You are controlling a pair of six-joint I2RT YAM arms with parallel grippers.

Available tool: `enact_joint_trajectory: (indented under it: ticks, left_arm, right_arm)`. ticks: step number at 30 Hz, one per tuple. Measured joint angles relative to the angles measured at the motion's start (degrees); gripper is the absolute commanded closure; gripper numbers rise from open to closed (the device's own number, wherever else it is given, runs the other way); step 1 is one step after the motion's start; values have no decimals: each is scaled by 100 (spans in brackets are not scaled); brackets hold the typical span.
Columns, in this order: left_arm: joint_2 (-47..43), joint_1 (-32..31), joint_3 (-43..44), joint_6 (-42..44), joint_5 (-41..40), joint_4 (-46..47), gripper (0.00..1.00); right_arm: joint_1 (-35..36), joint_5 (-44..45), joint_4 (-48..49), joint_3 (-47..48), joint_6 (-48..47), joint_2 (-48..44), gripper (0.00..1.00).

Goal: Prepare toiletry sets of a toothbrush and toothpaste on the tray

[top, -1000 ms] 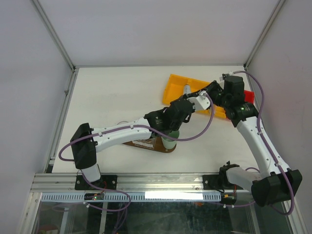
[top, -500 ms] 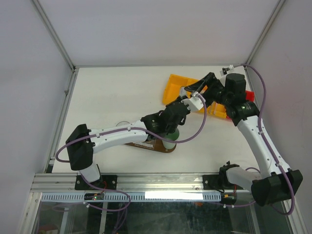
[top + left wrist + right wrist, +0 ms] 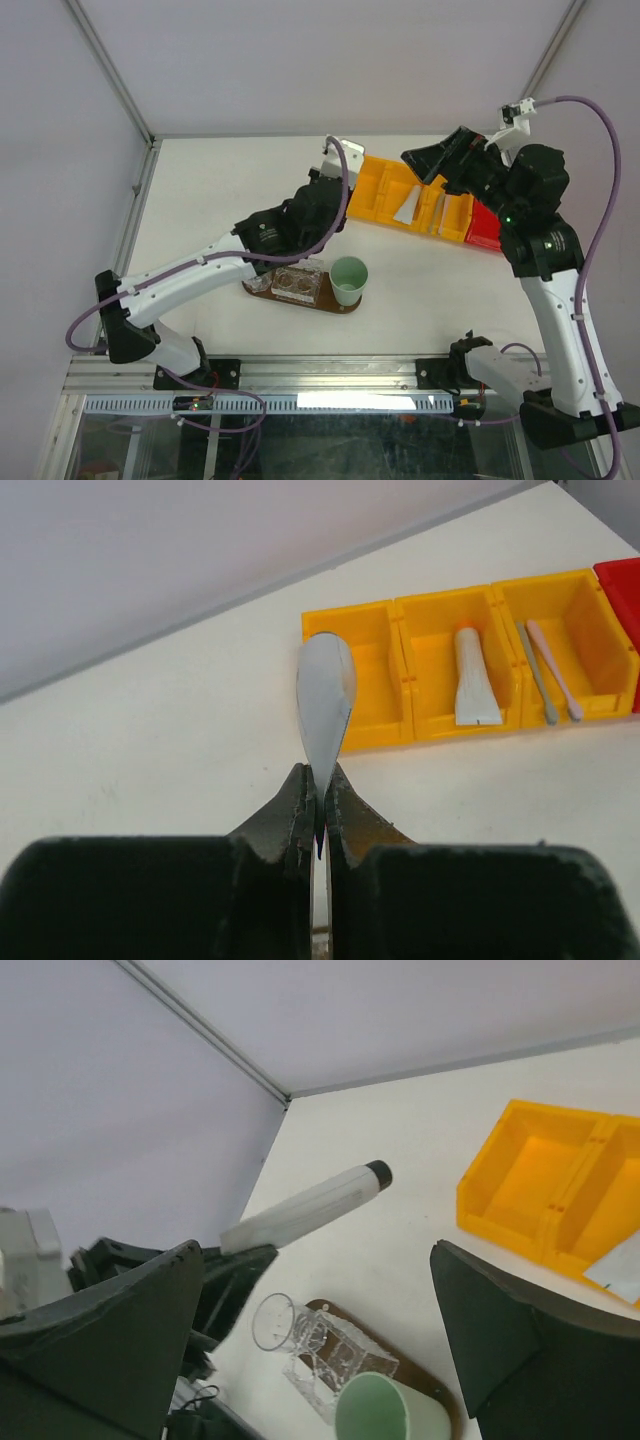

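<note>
Left gripper is clamped on the flat end of a white toothpaste tube, which juts past the jaws in the air near the left end of the yellow bin — apart from the tray. Right gripper hangs wide and empty, raised near the bin. Little looks done: the mint cup and clear glass on the tray show nothing inside, while another tube and two brushes lie in the bin.
</note>
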Motion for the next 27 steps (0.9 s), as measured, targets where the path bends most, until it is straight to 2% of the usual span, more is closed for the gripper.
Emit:
enact_joint_trajectory:
  ticks: [6, 12, 18, 22, 27]
  left_arm:
    - [-310, 4, 573, -1506, 39, -1626, 100]
    - [-778, 192, 793, -2859, 492, -2767, 100]
    - [-949, 466, 798, -3652, 1163, -3237, 100]
    - [-949, 487, 813, -4002, 1532, -3340, 100]
    - [-942, 487, 903, -4297, 1823, -3423, 100]
  right_arm:
    - [7, -341, 407, -745, -1102, -299, 1]
    - [269, -1012, 1285, -2199, -1781, -280, 6]
    - [964, -1513, 2131, -2739, -2555, -328, 8]
    - [1375, -1572, 2745, -2931, -3145, -396, 12]
    - [1668, -1626, 3075, -2949, -4120, -205, 15]
